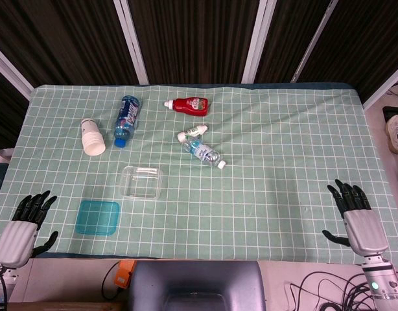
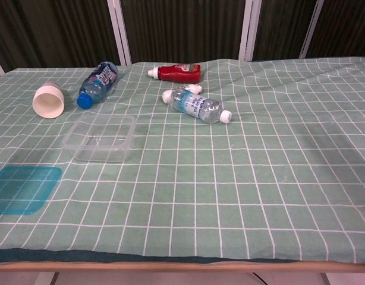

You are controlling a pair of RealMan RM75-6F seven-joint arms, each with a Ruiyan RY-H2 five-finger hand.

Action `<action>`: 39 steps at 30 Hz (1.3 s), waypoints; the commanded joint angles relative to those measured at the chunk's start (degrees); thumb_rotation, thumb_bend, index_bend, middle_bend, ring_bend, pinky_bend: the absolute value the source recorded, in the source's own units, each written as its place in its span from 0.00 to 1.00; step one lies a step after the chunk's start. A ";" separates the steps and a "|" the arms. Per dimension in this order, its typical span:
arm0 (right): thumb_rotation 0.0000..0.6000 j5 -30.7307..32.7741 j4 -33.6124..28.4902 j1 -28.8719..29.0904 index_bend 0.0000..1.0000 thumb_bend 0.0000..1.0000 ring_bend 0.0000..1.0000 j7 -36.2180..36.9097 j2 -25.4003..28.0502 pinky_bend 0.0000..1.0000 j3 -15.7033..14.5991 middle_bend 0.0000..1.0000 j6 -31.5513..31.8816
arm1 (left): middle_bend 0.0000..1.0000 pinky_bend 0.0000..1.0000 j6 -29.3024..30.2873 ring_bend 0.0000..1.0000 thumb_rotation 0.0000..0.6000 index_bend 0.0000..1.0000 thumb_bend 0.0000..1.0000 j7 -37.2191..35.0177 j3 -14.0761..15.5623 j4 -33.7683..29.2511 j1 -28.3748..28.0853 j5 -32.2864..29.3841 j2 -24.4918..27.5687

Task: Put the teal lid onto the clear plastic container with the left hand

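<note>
The teal lid (image 1: 98, 217) (image 2: 23, 188) lies flat near the table's front left edge. Just behind it and slightly right sits the clear plastic container (image 1: 142, 182) (image 2: 101, 138), upright and uncovered. My left hand (image 1: 25, 225) hovers at the front left corner, left of the lid and apart from it, fingers spread and holding nothing. My right hand (image 1: 357, 216) is at the front right, far from both objects, fingers spread and holding nothing. Neither hand shows in the chest view.
Behind the container lie a white cup (image 1: 92, 137) (image 2: 49, 100), a blue-capped bottle (image 1: 126, 120) (image 2: 97, 84), a red sauce bottle (image 1: 189, 105) (image 2: 177, 72), a small white bottle (image 1: 192, 133) and a clear water bottle (image 1: 203, 153) (image 2: 200, 107). The green checked cloth (image 1: 283, 168) covers the table.
</note>
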 commanded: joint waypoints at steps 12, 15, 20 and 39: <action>1.00 0.60 0.19 -0.57 0.00 0.19 0.00 1.38 0.63 0.01 -0.04 0.00 0.23 | 0.00 0.00 -16.85 0.00 1.00 0.00 0.27 -26.84 4.38 14.03 -15.29 10.17 -2.49; 1.00 0.71 0.06 -0.47 0.00 0.19 0.00 1.34 0.52 0.01 0.06 0.00 0.06 | 0.00 0.00 -19.74 0.00 1.00 0.00 0.25 -32.23 5.56 16.80 -17.72 10.61 -3.51; 1.00 1.64 -0.11 0.07 0.00 0.19 0.00 0.26 0.10 0.01 0.39 0.00 -1.06 | 0.00 0.00 -20.31 0.00 1.00 0.00 0.24 -38.72 7.44 22.04 -20.04 12.02 -5.77; 1.00 1.92 -0.60 1.24 0.00 0.19 0.00 -1.13 -0.47 0.01 0.08 0.00 -3.31 | 0.00 0.00 -22.52 0.00 1.00 0.00 0.22 -44.28 10.01 31.24 -23.58 10.00 -11.79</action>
